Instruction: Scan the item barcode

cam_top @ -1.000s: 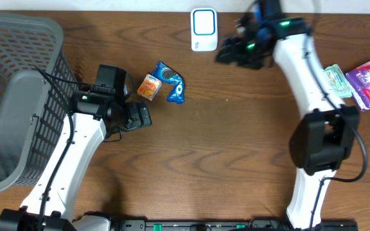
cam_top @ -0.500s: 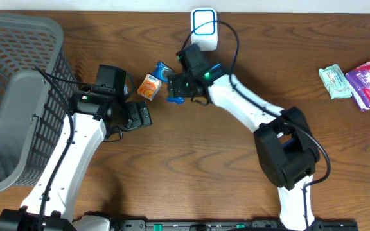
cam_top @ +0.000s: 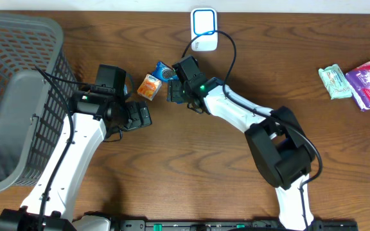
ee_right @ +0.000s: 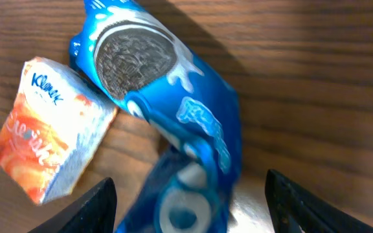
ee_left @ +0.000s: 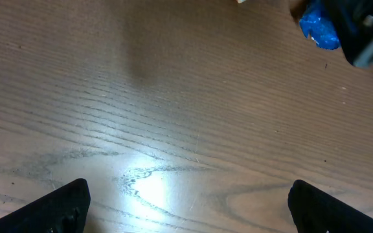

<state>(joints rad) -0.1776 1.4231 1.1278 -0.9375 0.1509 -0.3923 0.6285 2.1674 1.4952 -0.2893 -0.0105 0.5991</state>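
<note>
Toward the left side of the table (cam_top: 191, 167), nearest us, our left gripper (cam_top: 140, 117) hangs wide open over bare wood, holding nothing. Farther in, near the middle, our right gripper (cam_top: 177, 92) has swung across from the far edge beside the scanner and now sits low over the blue cookie packet (ee_right: 173, 123). The packet lies flat on the wood, just beside the orange tissue pack (ee_right: 50, 129). The right gripper's fingers (ee_right: 89, 207) stand apart on either side of the wrapper, not clamped on it yet. We judge the pick is about to begin, and no barcode shows so far. At the far edge waits the white scanner (cam_top: 204, 29), where the packet must be shown.
</note>
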